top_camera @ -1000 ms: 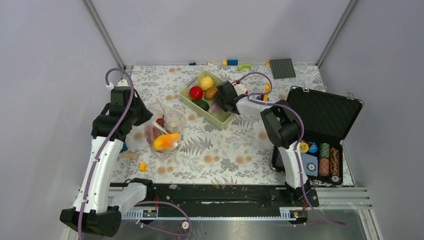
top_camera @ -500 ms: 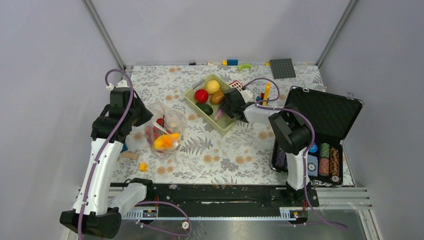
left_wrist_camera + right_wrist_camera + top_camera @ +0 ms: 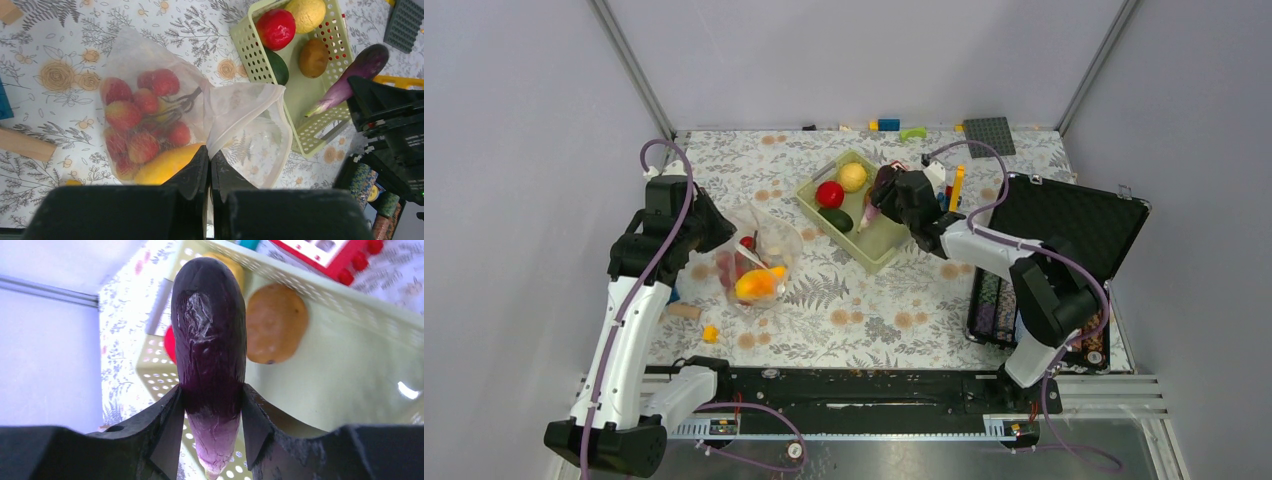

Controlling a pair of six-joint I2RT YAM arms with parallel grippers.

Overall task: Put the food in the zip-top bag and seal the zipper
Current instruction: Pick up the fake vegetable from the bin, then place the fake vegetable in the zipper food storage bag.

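Right tool (image 3: 210,412): clamped on the eggplant (image 3: 209,330).
Feel: light, hard, slippery; hold its middle.
Left tool (image 3: 210,167): pinched on the bag (image 3: 250,120) edge, lower middle.
Bag: soft, floppy.

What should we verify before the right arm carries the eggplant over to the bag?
1. Grip: ok. The right hand is clamped on both sides of the eggplant, near its narrow end.
2. Lift: ok. The eggplant hangs off the floor of the basket. Its clearance over the wall cannot be told.
3. Bag hold: ok. The left hand is shut on the edge of the bag.
4. Mouth opening: cannot tell. The film is slack and folded, so its width is unclear.
5. Path: ok. In the top view nothing stands between basket and bag.
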